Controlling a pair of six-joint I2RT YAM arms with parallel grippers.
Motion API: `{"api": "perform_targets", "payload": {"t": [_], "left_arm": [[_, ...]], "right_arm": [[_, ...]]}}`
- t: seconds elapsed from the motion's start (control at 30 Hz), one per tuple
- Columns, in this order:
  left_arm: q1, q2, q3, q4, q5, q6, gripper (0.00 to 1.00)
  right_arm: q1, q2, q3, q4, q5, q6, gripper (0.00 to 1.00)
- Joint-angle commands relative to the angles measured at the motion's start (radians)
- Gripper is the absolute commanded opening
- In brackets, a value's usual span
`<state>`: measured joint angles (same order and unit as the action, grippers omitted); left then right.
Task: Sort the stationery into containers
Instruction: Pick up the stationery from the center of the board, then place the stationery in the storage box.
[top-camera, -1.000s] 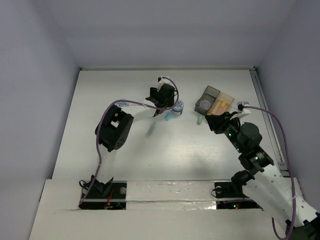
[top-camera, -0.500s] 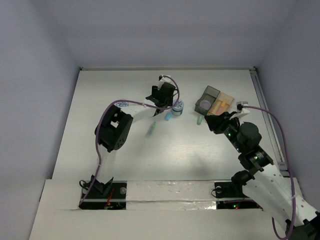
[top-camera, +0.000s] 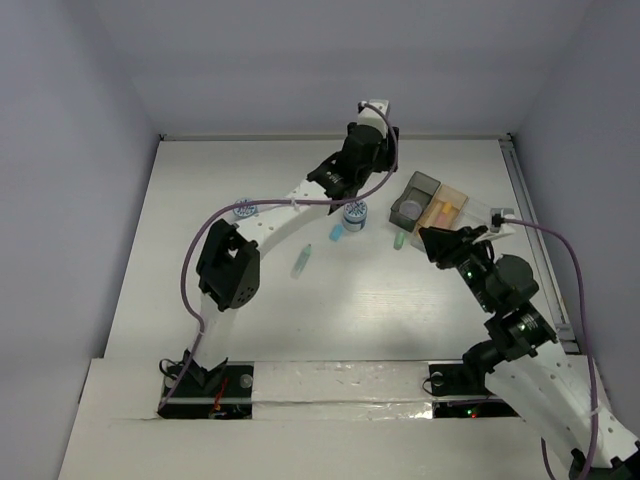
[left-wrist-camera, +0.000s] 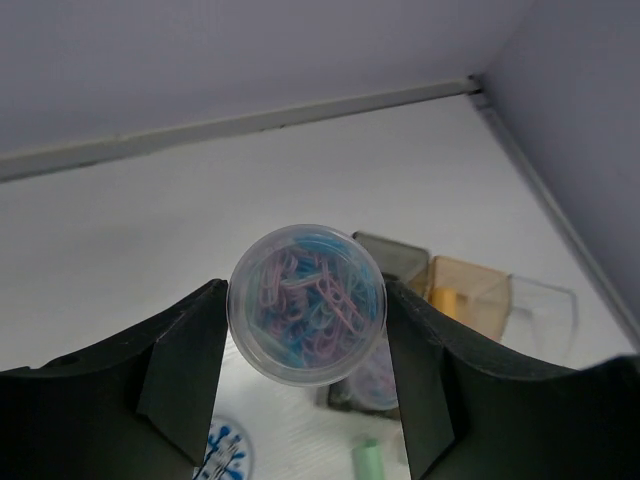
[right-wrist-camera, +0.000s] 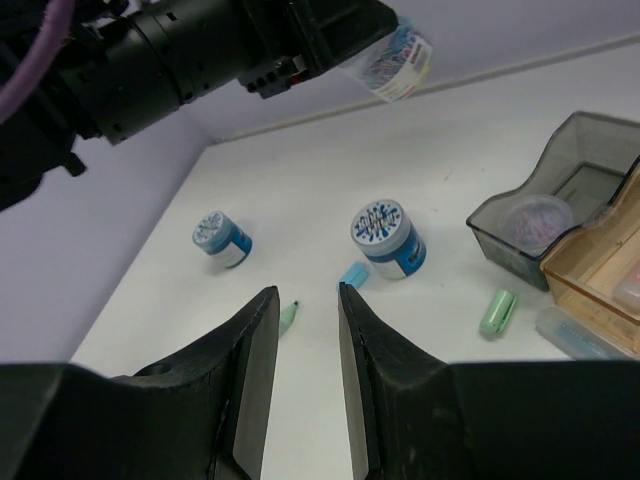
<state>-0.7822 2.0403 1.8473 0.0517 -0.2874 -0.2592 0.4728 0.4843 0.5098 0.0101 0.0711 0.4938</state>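
1. At the far left of the overhead view, a round tub with a blue-and-white top stands on the white bench, well apart from the other pieces.
2. To its right and lower in the frame, a pale green capsule lies alone on the bench.
3. Further right, a blue capsule lies just beside a second round tub, at that tub's lower left.
4. In the upper middle of the frame, the left end effector is raised above the bench. It is closed on a clear round tub of paper clips, with one finger on each side. The clips inside are pink and blue.
5. A second green capsule lies on the bench near the lower corner of the dark bin.
6. The three joined bins slant across the upper right.
   - The dark smoky grey bin holds another small clear tub with pinkish clips.
   - The tan-orange bin next to it has orange pieces inside.
   - The clear bin ends the row.
7. At the right middle of the frame, near the bins, the right end effector hangs over the bench. Its jaws are a little apart and nothing is between them.
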Motion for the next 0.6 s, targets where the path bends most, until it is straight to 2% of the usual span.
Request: {"api": "perform_targets", "payload": {"t": [0.0, 0.3, 0.43, 0.57], "left_arm": [[-0.014, 0.064, 0.084, 0.106, 0.122, -0.012, 0.16], [-0.034, 0.25, 0.24, 0.284, 0.272, -0.066, 0.17], [-0.045, 0.345, 0.372, 0.271, 0.277, -0.063, 0.18], [-0.054, 0.414, 0.411, 0.278, 0.278, -0.058, 0.19]], "right_arm": [[0.004, -0.061, 0.015, 0.047, 0.068, 0.005, 0.36], [0.004, -0.128, -0.004, 0.045, 0.119, 0.008, 0.35], [0.004, -0.131, -0.007, 0.045, 0.122, 0.008, 0.35], [0.004, -0.13, -0.007, 0.047, 0.116, 0.008, 0.35]]}}
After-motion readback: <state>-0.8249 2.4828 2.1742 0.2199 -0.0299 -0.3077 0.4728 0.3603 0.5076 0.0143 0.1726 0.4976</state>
